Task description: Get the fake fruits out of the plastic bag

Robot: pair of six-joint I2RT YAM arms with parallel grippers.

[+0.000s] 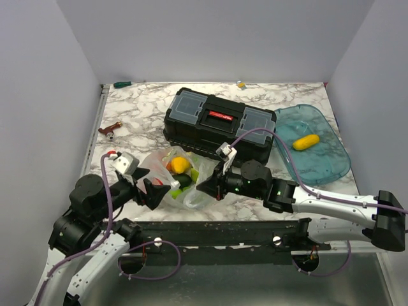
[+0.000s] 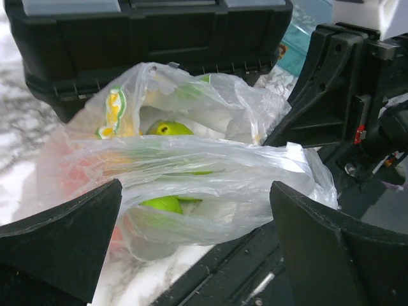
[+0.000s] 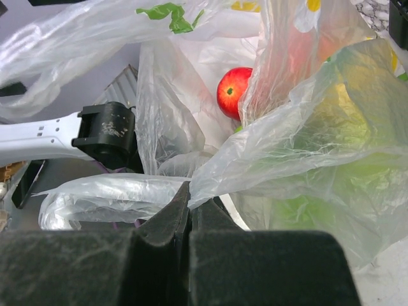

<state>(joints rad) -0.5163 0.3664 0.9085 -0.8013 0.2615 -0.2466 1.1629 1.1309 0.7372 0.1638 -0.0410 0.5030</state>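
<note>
Clear, crinkled film makes up the plastic bag [image 1: 193, 199], which is seen lying on the marble-patterned table [image 1: 127, 115] near its front edge. It sits just in front of the black toolbox [image 1: 220, 122] and between the two grippers. Several fake fruits are held inside the bag. An orange fruit [image 1: 179, 164] and a dark green fruit [image 1: 183, 180] are seen from above, a light green fruit [image 2: 167, 129] is shown through the film in the left wrist view, and a red apple [image 3: 234, 91] is seen deep inside the bag in the right wrist view. The left gripper [image 2: 196, 210] is spread wide at the bag's left side, with the bag bulging into the gap between its fingers [image 2: 64, 236]; whether the film is touched by them cannot be told. The right gripper [image 3: 189, 204] is closed tight at the bag's right side, and a fold of film is pinched between its jaws. A yellow fruit [image 1: 306, 141] is seen outside the bag, lying in the translucent blue tray [image 1: 331, 167] to the right of the toolbox. A red-handled tool [image 1: 110, 131] lies at the table's left, well apart from the bag.
</note>
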